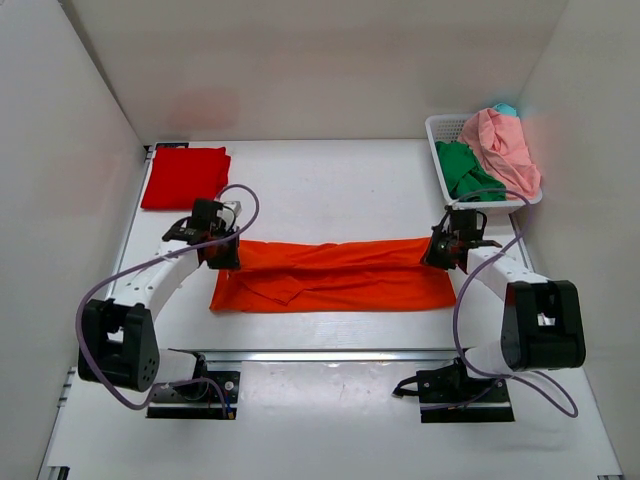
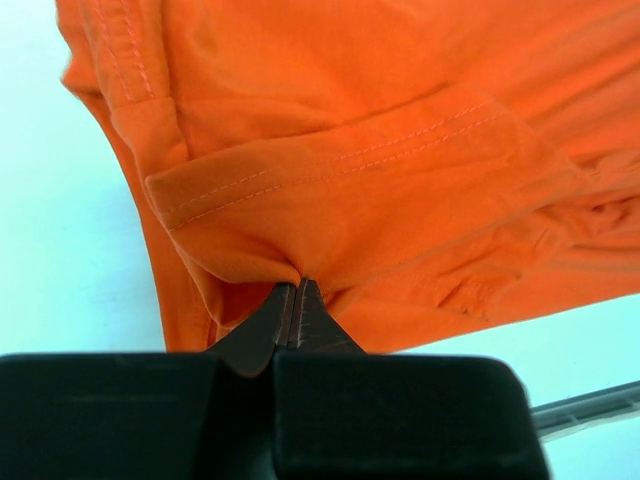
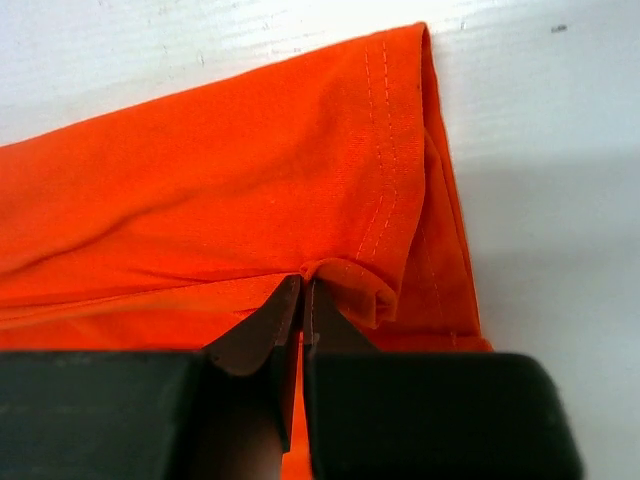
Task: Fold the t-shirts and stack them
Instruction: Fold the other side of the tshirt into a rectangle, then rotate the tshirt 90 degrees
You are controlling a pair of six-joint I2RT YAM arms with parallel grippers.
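The bright orange t-shirt point(image 1: 335, 275) lies stretched across the middle of the table as a long band. My left gripper point(image 1: 222, 252) is shut on its left end; the left wrist view shows the fingertips point(image 2: 296, 290) pinching a fold of the orange cloth point(image 2: 360, 170). My right gripper point(image 1: 440, 250) is shut on its right end; the right wrist view shows the fingertips point(image 3: 303, 285) pinching the hemmed edge point(image 3: 250, 170). A deeper red t-shirt point(image 1: 184, 176) lies folded at the far left. Green point(image 1: 466, 170), pale pink point(image 1: 500, 145) and teal point(image 1: 506, 108) shirts are heaped in the basket.
A white lattice plastic basket point(image 1: 443, 127) stands at the far right corner against the wall. White walls enclose the table on three sides. A metal rail point(image 1: 330, 355) runs along the near edge between the arm bases.
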